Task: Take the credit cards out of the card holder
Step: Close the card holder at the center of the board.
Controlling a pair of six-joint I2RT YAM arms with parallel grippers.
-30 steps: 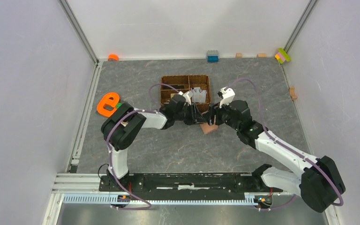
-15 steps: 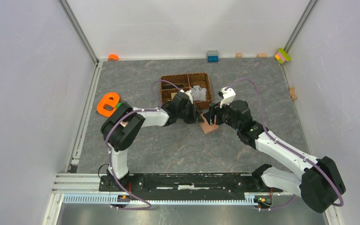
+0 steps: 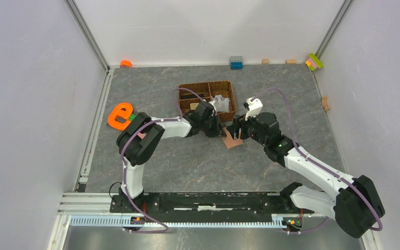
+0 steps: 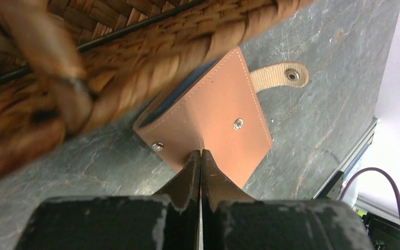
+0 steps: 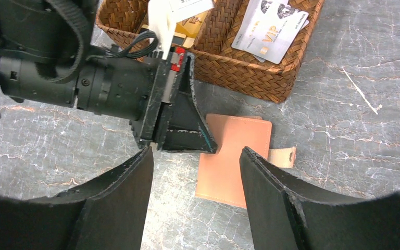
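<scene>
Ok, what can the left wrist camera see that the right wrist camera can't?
Only left wrist: metal snap studs on the card holder and a blue card edge inside it. Only right wrist: silver VIP cards in the basket, plus the open right gripper. Both: card holder, its tab, the basket and the shut left gripper.

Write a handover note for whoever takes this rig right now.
Left gripper: jaws shut, tips on one edge of the salmon-pink leather card holder, which lies on the table beside the brown woven basket.
Right gripper: jaws open, above the holder, holding nothing.
Done: a silver-white card and a gold-tan card lie in the basket.
Left: a blue edge shows at the holder's mouth, likely a card inside; pull it out.
</scene>
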